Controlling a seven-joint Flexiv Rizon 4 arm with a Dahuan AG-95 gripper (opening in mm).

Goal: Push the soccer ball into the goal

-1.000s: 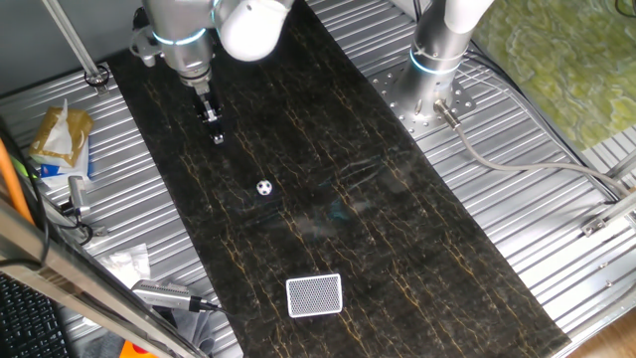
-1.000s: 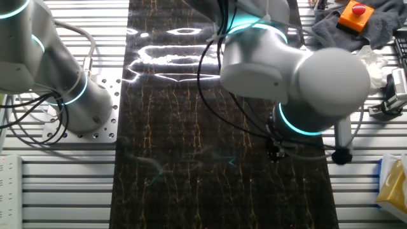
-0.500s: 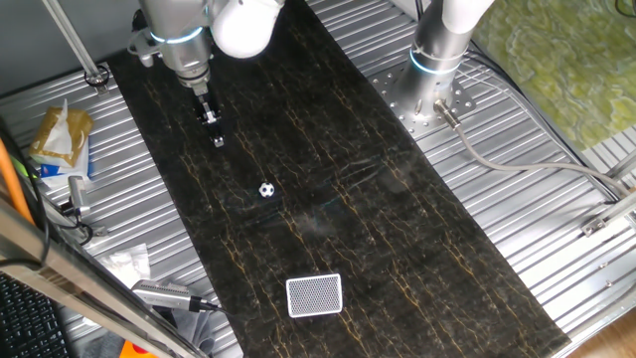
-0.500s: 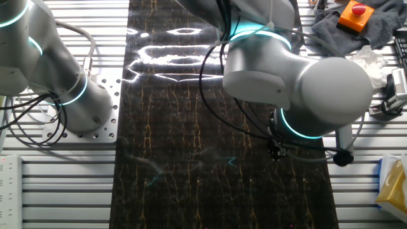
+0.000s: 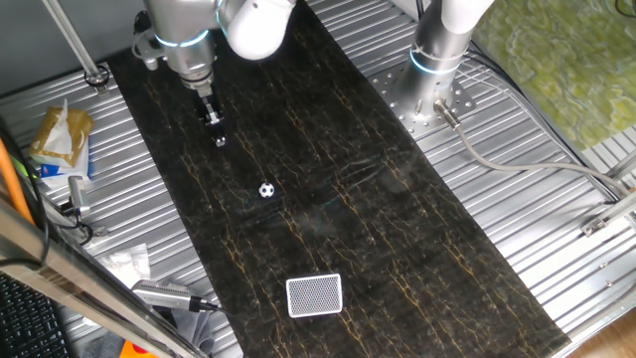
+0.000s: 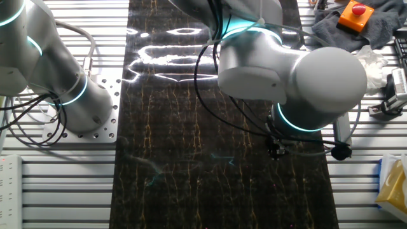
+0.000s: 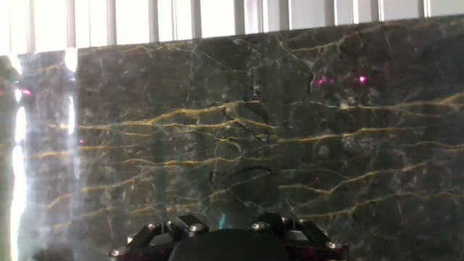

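Note:
The soccer ball (image 5: 266, 190), tiny and white with black patches, lies on the dark marble board (image 5: 397, 249) near its middle. The goal (image 5: 314, 295), a white frame with grey mesh, sits farther down the board near its front end. My gripper (image 5: 219, 139) hangs tip-down just above the board, up and to the left of the ball and clear of it. Its fingers are open with nothing between them. In the other fixed view the gripper (image 6: 275, 152) shows under the arm's big joint; ball and goal are hidden there. The hand view shows only marble, a strip of the ribbed metal table and the gripper body (image 7: 225, 243).
A second arm's base (image 5: 437, 62) stands on the ribbed metal table to the right of the board. A yellow packet (image 5: 60, 134) and tools lie off the left edge. An orange button box (image 6: 353, 14) rests on a grey cloth (image 6: 331, 28).
The ball has crept a few pixels toward the goal and then stopped. The gripper tip has barely shifted; the arm's upper joint swayed slightly.

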